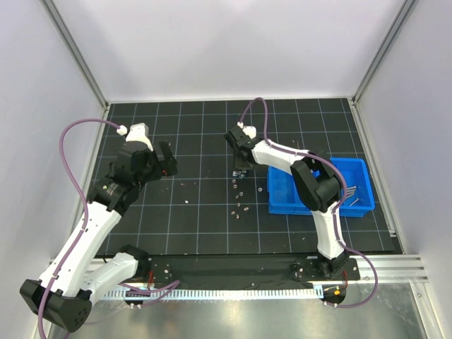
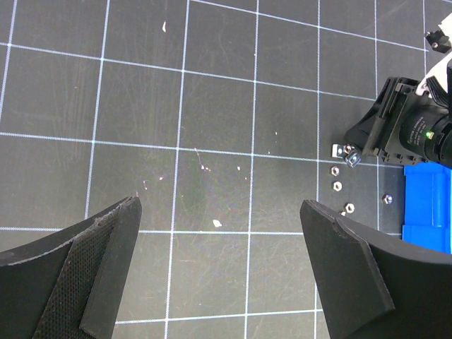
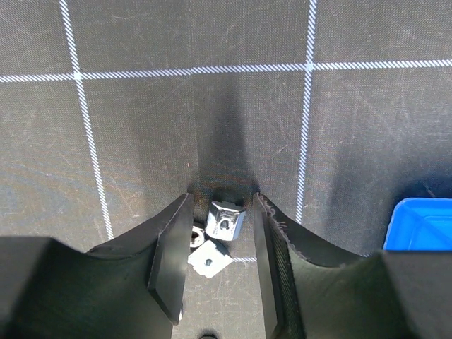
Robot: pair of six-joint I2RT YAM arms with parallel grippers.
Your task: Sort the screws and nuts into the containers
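My right gripper (image 3: 222, 205) is low over the mat with its jaws narrowed around a small cluster of nuts. A tilted square nut (image 3: 226, 220) stands between the fingers with a gap on each side. A flat square nut (image 3: 210, 259) and a hex nut (image 3: 195, 233) lie by the left finger. More nuts (image 1: 240, 200) are scattered on the mat below that gripper (image 1: 242, 169). The blue containers tray (image 1: 282, 191) sits to its right, with thin grey screws (image 1: 355, 199) in one compartment. My left gripper (image 2: 219, 205) hangs open over bare mat, well left of the nuts (image 2: 337, 186).
The black grid mat (image 1: 198, 226) covers the table inside white walls. A metal rail (image 1: 395, 265) runs along the near edge. Pale specks (image 2: 217, 223) dot the mat under the left gripper. The right arm's elbow (image 1: 318, 185) hangs over the tray.
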